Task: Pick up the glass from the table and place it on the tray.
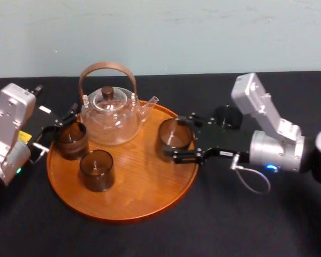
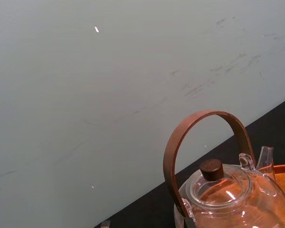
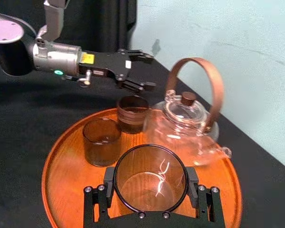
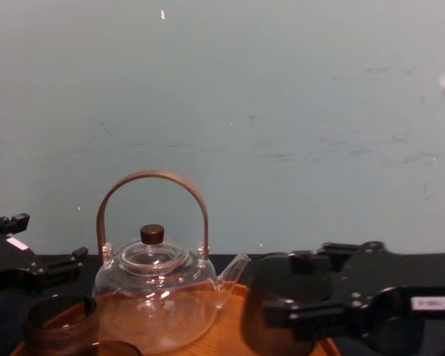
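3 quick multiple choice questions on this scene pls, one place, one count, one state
1. Where does the teapot stand? A on the tray B on a shelf C in a hand
2. How many brown glasses are there? A two B three C four
3. What is the right hand doing? A hanging empty B gripping a glass C holding the teapot's handle
1 A: it sits inside the tray's rim. 2 C: four in the head view. 3 B: it clamps the glass's sides.

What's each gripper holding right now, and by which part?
The right gripper clasps the glass by its side wall, one finger on each side, over the tray. The left gripper is open and holds nothing.
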Motion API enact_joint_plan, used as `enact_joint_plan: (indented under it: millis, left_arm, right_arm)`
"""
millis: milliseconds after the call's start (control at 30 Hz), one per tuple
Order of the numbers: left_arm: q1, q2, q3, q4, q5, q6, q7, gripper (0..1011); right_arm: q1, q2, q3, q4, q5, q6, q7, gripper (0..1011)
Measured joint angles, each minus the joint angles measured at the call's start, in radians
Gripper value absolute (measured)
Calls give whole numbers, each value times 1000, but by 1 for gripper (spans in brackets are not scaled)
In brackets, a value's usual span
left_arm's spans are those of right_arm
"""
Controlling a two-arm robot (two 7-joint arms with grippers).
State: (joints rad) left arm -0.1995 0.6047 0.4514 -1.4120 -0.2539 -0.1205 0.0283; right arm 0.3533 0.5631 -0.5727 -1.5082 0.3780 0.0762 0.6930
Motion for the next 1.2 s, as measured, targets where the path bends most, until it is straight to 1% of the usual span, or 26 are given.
enact_joint_plan:
  millis: [33, 133, 333, 533, 733, 1200]
  left_arm:
    - [0, 0, 0, 0, 0, 0, 0, 1001]
    - [0, 0, 0, 0, 0, 0, 0, 1001]
    - [0, 0, 0, 0, 0, 0, 0, 1001]
    - [0, 0, 0, 0, 0, 0, 0, 1001]
    - [0, 0, 0, 0, 0, 0, 0, 1001]
    - [0, 0, 0, 0, 0, 0, 0, 1001]
  right_arm:
    - [0, 0, 0, 0, 0, 0, 0, 905]
    - [18, -21, -30, 24, -7, -5, 11, 905]
    - [35, -46, -68, 58, -13, -13, 25, 905]
    - [38, -64, -92, 90, -12, -20, 32, 905]
    - [38, -76, -107, 118, -8, -23, 36, 905]
    - [41, -97, -123, 174, -9, -27, 35, 905]
